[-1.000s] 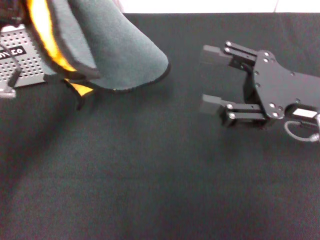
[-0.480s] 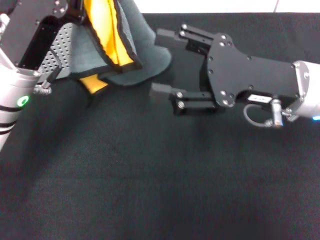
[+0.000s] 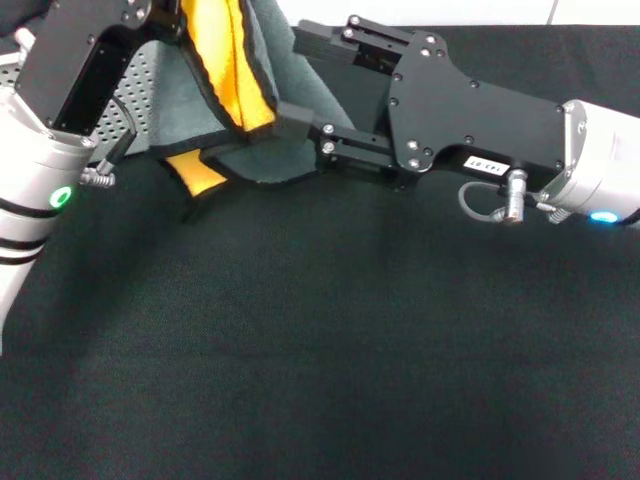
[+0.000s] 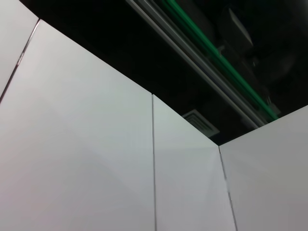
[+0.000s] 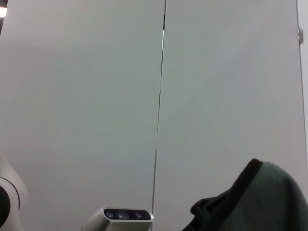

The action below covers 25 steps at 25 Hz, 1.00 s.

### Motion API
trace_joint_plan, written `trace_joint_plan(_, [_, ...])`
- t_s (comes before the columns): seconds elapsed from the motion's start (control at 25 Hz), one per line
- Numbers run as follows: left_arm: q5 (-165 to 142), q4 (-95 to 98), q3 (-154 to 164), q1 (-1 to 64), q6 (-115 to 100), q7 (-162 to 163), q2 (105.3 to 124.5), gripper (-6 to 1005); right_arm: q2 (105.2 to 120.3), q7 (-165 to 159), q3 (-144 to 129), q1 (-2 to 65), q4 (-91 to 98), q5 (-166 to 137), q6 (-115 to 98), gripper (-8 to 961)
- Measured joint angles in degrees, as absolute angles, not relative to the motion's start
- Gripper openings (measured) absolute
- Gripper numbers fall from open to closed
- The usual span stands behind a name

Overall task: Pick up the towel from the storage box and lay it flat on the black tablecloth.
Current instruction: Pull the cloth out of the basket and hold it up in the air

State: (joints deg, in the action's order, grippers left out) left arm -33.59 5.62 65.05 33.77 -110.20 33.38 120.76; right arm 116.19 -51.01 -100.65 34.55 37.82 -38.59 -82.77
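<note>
The towel, yellow-orange on one face and dark grey-green on the other, hangs folded above the black tablecloth at the back left. It hangs from my left gripper, which is shut on its top at the picture's upper edge. My right gripper reaches in from the right, open, one finger on each side of the towel's grey hanging edge. The storage box shows as a perforated grey wall behind the left arm. The towel's dark edge appears in the right wrist view.
The tablecloth spreads wide and bare toward the front and right. The left wrist view shows only wall panels and ceiling. My head camera shows low in the right wrist view.
My right gripper has moved left across the cloth until its open fingers straddle the towel's hanging edge. The left arm has come further into view, still holding the towel up.
</note>
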Motion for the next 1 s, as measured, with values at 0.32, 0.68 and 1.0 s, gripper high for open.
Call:
trace_joint_plan(0.32, [-32.1, 4.2, 64.8, 34.7, -109.7, 31.5, 120.75, 52, 116.19, -50.6, -105.1, 33.3, 41.5, -36.1, -78.2, 639])
trace_joint_plan(0.68, [-32.1, 3.5, 65.1, 35.2, -109.6, 31.5, 120.75, 55, 116.19, -48.4, -107.2, 31.5, 43.2, -30.4, -74.2, 558])
trace_joint_plan(1.0, [-32.0, 3.5, 64.8, 34.8, -109.6, 31.4, 120.75, 57, 116.19, -48.3, -107.1, 29.6, 44.3, -29.6, -74.6, 378])
